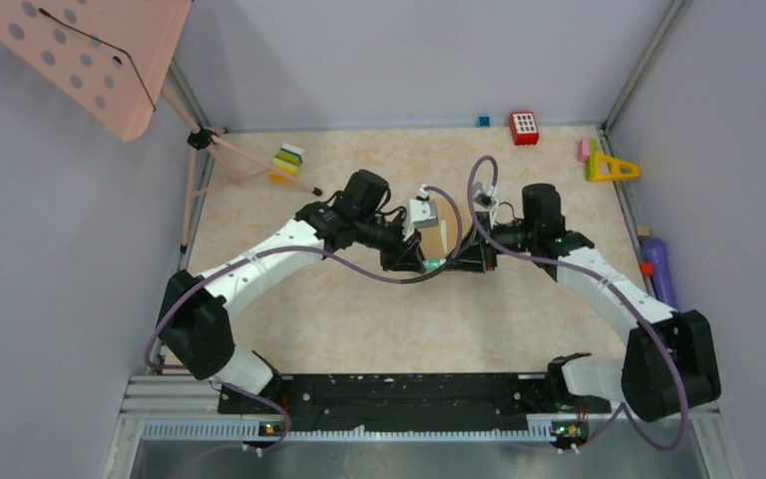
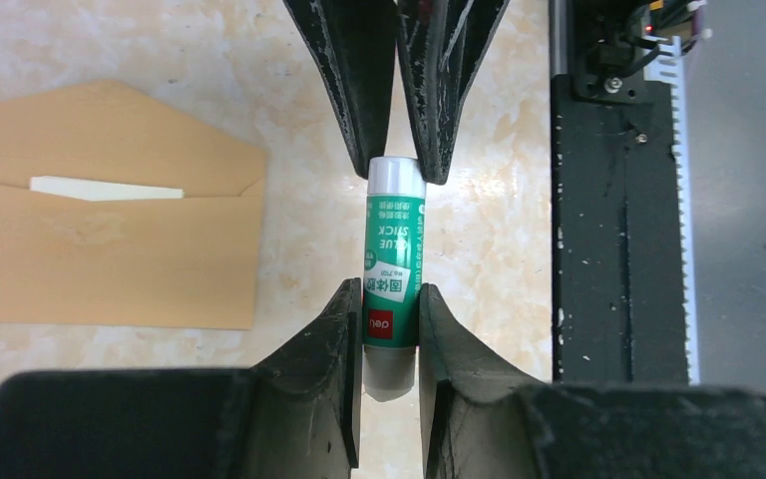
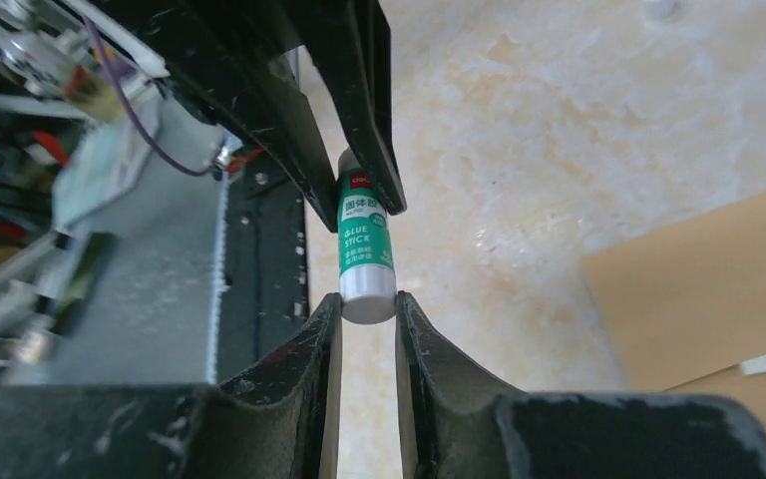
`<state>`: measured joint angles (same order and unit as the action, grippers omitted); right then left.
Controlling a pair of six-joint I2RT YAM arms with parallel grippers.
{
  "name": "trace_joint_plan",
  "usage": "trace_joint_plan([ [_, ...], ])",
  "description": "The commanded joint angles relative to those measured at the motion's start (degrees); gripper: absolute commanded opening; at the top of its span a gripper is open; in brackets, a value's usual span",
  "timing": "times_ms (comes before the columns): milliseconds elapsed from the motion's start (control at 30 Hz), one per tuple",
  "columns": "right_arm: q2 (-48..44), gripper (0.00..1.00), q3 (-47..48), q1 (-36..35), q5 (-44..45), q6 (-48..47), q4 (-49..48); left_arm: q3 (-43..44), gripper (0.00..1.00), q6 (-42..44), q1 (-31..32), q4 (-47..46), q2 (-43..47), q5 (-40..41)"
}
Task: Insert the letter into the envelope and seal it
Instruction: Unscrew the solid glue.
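The envelope (image 2: 110, 259) lies just beside both tools. The left tool (image 2: 391, 329) clamps the glue stick (image 2: 393, 249) at its green body, and the right tool (image 3: 367, 309) pinches its white end. The envelope is flat on the table (image 2: 289, 80), flap open, with the letter (image 2: 105, 188) showing inside.

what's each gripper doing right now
left gripper: closed, holding the glue stick by its base end.
right gripper: closed on the same glue stick's white cap end.

Left claw (image 2: 389, 299), right claw (image 3: 369, 304) tip to tip, both pinching glue stick (image 2: 392, 264)
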<state>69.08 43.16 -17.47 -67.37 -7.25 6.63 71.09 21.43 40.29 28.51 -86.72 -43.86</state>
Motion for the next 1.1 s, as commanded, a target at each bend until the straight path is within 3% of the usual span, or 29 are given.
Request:
trace_joint_plan([
  [0, 4.7, 0.17, 4.1, 2.3, -7.8, 19.8, 0.3, -0.3, 0.0, 1.3, -0.6, -5.2, 2.0, 6.0],
  [167, 9.0, 0.33, 5.6, 4.1, -10.1, 25.9, 0.6, -0.2, 0.0, 1.8, -0.6, -5.2, 2.1, 7.2],
  [267, 8.9, 0.37, 6.0, 4.8, -10.5, 23.4, 1.0, -0.4, 0.0, 1.9, -0.6, -5.2, 1.9, 6.7],
  [333, 8.4, 0.39, 7.4, 4.9, -10.3, 15.8, 5.9, -0.5, 0.0, 1.9, -0.7, -5.0, 1.9, 5.8],
  [467, 6.5, 0.42, 11.2, 4.9, -7.0, -8.8, 19.7, -0.1, 0.0, 1.8, -0.6, -3.8, 1.1, 1.6],
  [533, 3.1, 0.47, 8.5, 5.0, -5.0, -15.5, 16.9, 0.1, 0.0, 1.5, -0.6, -3.2, 0.4, -1.8],
  [733, -12.6, 0.53, -8.1, 5.1, -5.6, -26.9, -12.1, 0.6, 0.0, 0.8, -0.6, -1.0, -2.8, -10.8],
  [967, -13.3, 0.5, -8.6, 3.7, -9.0, -45.4, -1.3, 1.3, 0.0, 0.6, -0.6, -0.1, -5.4, -13.3],
  [1067, -12.6, 0.48, -8.6, 2.6, -7.8, -48.8, 2.1, 2.0, 0.0, 0.4, -0.6, 0.1, -5.9, -13.6],
])
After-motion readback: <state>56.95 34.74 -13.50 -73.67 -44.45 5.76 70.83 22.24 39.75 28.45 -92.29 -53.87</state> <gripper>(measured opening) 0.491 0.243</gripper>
